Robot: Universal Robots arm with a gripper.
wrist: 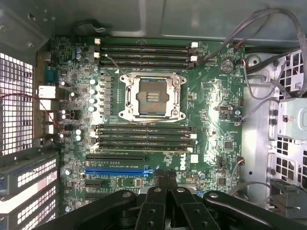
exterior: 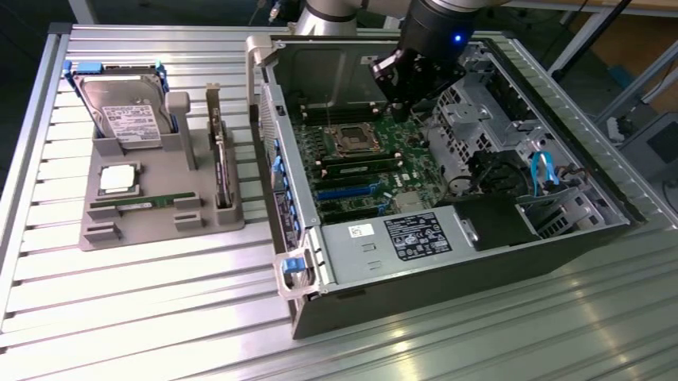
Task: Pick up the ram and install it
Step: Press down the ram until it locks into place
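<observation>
Tool: black two-fingered tool (exterior: 408, 111) on the arm is hovering over the open case; in the wrist view its fingers (wrist: 166, 184) are pressing together with nothing between them.
Ram: long thin green circuit-board stick (exterior: 143, 203) is lying flat in a groove of the holder, well apart from the tool, at about 9 o'clock from the case in the exterior view.
Holder: grey moulded plastic holder (exterior: 159, 230) is sitting on the desk, carrying the ram along its near side.
Neighbours on holder: square silver processor chip (exterior: 119, 178) is resting just at 12 o'clock of the ram; silver hard drive (exterior: 127, 115) is leaning further back; dark expansion card (exterior: 221, 171) is standing on edge at 3 o'clock of the ram.
Case: black and grey metal computer case (exterior: 445, 286) is lying on its side, open upward.
Motherboard: green motherboard (wrist: 211, 105) is facing the wrist camera, with the square metal-framed processor socket (wrist: 151, 96) sitting between two banks of long dark memory slots (wrist: 144, 136).
Desk: ribbed aluminium desk (exterior: 159, 309) is bearing holder and case.
</observation>
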